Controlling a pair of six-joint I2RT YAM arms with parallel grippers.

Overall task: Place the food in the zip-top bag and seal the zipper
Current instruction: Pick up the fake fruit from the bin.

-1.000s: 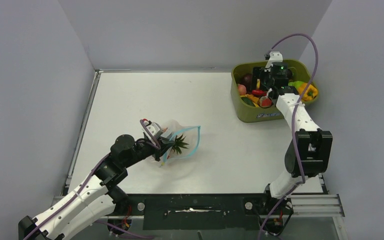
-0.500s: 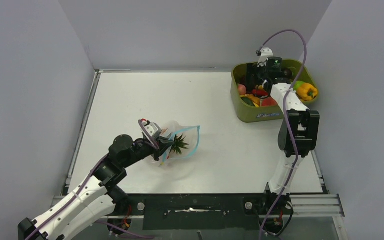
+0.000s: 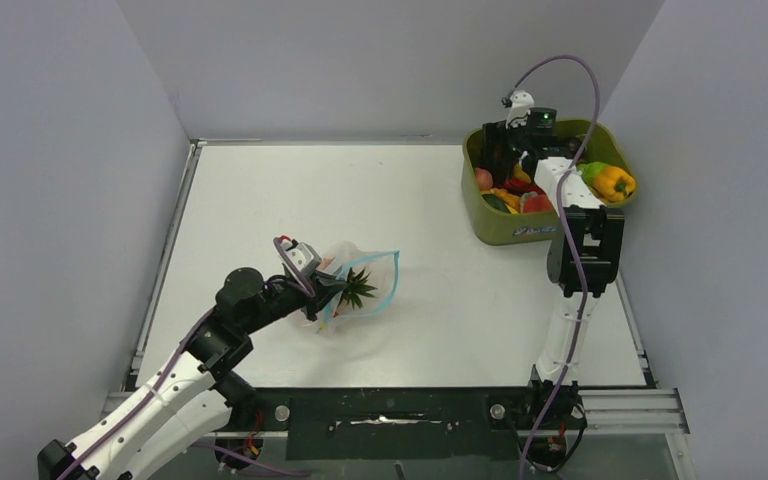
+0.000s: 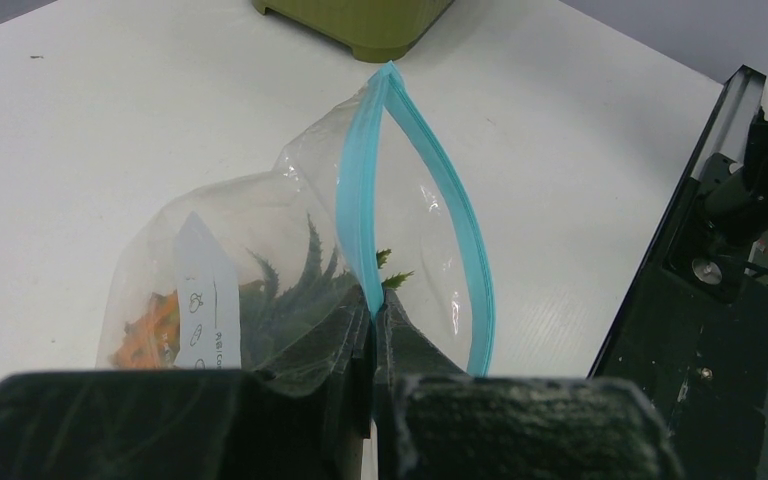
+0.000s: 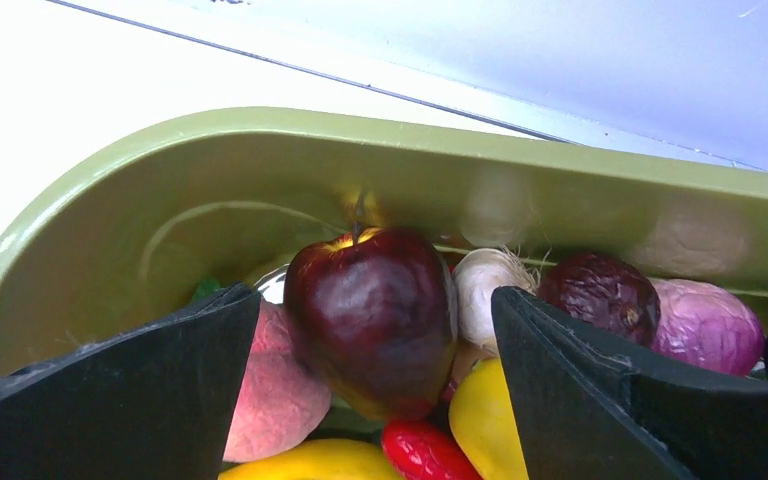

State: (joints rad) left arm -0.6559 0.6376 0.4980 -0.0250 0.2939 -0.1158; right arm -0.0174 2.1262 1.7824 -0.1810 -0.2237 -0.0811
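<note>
Since the dark apple (image 5: 370, 315) in the tub (image 3: 505, 232), upper right overhead, looks hard, light and slick, the wide-open, empty right fingers (image 5: 600, 400) should squeeze its middle; left fingers (image 4: 480, 420) pinch shut on the mouth of the floppy bag (image 4: 260, 225), centre-left.

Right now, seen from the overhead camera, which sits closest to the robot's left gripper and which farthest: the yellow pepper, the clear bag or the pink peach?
1. Clear bag: mid-table, pinched in the left gripper itself.
2. Pink peach: at the left end of the olive tub, far across the table.
3. Yellow pepper: at the tub's right end.
</note>
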